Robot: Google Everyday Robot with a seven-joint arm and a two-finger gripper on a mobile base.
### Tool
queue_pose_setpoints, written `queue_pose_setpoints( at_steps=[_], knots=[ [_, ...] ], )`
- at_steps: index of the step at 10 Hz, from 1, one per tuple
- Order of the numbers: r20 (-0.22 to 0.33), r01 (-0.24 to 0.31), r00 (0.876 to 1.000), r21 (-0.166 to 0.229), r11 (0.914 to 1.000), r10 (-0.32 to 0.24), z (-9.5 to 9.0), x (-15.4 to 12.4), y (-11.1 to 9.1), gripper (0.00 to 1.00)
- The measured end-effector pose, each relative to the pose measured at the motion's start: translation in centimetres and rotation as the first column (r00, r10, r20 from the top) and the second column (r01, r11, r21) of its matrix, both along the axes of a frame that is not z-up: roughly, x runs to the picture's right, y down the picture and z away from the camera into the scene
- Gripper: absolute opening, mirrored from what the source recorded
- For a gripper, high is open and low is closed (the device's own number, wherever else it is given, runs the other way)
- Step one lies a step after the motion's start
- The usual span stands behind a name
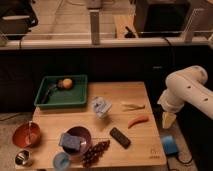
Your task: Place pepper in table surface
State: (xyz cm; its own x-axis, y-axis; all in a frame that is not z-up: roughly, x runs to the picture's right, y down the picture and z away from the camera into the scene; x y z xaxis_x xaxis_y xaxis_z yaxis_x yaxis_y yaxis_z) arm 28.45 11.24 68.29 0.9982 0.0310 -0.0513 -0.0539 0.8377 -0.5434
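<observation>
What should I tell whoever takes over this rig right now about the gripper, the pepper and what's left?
Gripper: open and empty, hanging just off the table's right edge, apart from the pepper.
Pepper: lying flat on the table surface, right of centre, just in front of the pale yellow-green item, outside the green tray.
Done: the pepper rests on the wood and nothing holds it.
Left: probably only to confirm the placement and pull the arm clear.
</observation>
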Motion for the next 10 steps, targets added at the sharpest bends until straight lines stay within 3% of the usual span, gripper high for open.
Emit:
queue_pose_setpoints(
  at_steps=[6,10],
  knots=[
    [0.000,0.000,1.000,0.000,1.0000,0.000,0.0,0.0,0.0,0.80],
    [0.031,0.113,0.993,0.010,0.9935,-0.114,1.1,-3.5,-0.2,0.80]
  ],
)
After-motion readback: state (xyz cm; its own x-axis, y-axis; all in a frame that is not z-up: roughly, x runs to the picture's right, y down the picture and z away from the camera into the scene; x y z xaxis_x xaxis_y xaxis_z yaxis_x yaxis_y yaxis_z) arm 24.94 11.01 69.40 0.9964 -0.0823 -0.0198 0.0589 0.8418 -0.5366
